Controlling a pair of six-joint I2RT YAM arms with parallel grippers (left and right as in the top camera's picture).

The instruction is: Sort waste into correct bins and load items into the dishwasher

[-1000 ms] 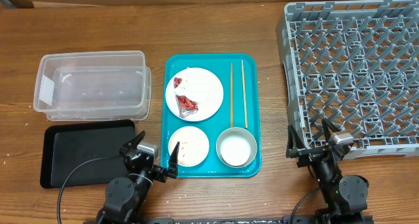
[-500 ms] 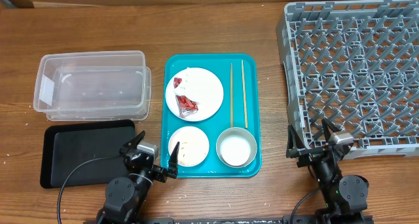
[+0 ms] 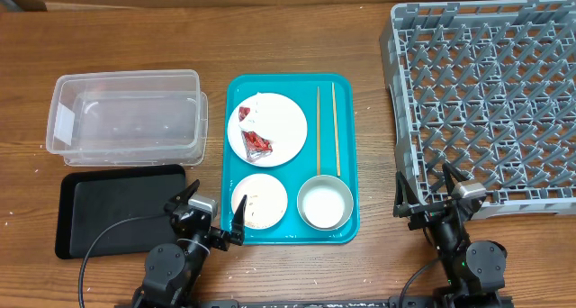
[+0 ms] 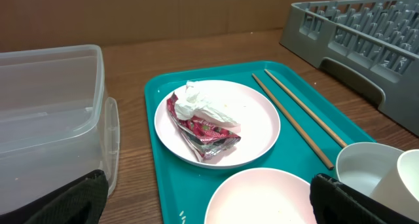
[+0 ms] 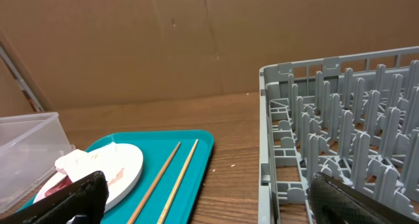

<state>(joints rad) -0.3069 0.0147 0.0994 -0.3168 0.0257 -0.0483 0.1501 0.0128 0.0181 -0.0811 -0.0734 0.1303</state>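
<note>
A teal tray holds a large white plate with a crumpled napkin and a red wrapper, two chopsticks, a small white bowl and a white cup. The clear tub and black tray lie to the left, the grey dish rack to the right. My left gripper is open and empty at the tray's near left corner. My right gripper is open and empty at the rack's near left corner. A few rice grains lie on the tray.
In the left wrist view the plate, wrapper, tub and chopsticks lie ahead. In the right wrist view the rack is at right and the teal tray at left. A cardboard wall stands behind.
</note>
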